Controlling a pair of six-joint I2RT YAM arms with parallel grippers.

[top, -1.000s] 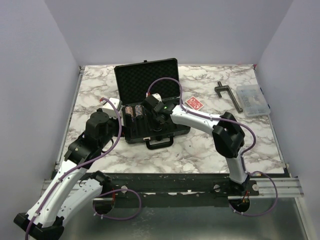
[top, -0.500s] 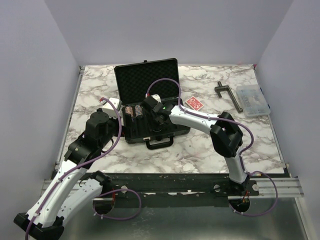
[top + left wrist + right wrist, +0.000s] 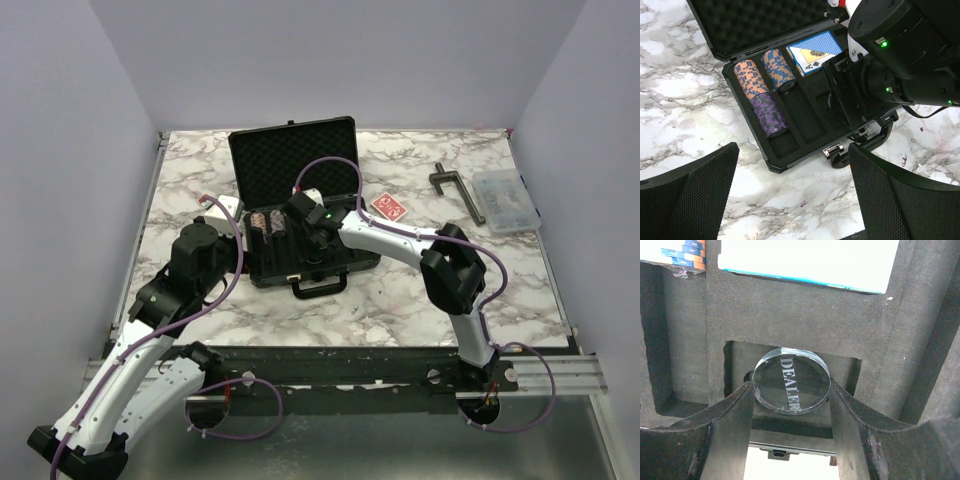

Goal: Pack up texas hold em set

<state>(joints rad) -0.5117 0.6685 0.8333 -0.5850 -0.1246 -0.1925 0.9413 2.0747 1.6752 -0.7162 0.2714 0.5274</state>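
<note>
Marble table [image 3: 400, 290]: black case [image 3: 280, 165] lies open near the far edge, left of middle, its handle facing the near edge.

My left gripper [image 3: 792, 155] hovers at the case's near-left corner, jaws wide apart and empty. My right gripper [image 3: 791, 390] is down in the tray's right half.

Chip stacks [image 3: 760, 95] partly fill the left slots, with the blue deck [image 3: 815, 50] beside them by the hinge. Red deck [image 3: 387, 207] is on the table just right of the lid.

Clear dealer button [image 3: 791, 380] is clamped between my right fingers, over a square foam recess. It may be touching the foam; I can't tell.

Marble table [image 3: 400, 290] holds open black case [image 3: 290, 165], red deck [image 3: 387, 207], T-handle [image 3: 462, 195], clear box [image 3: 505, 200].
</note>
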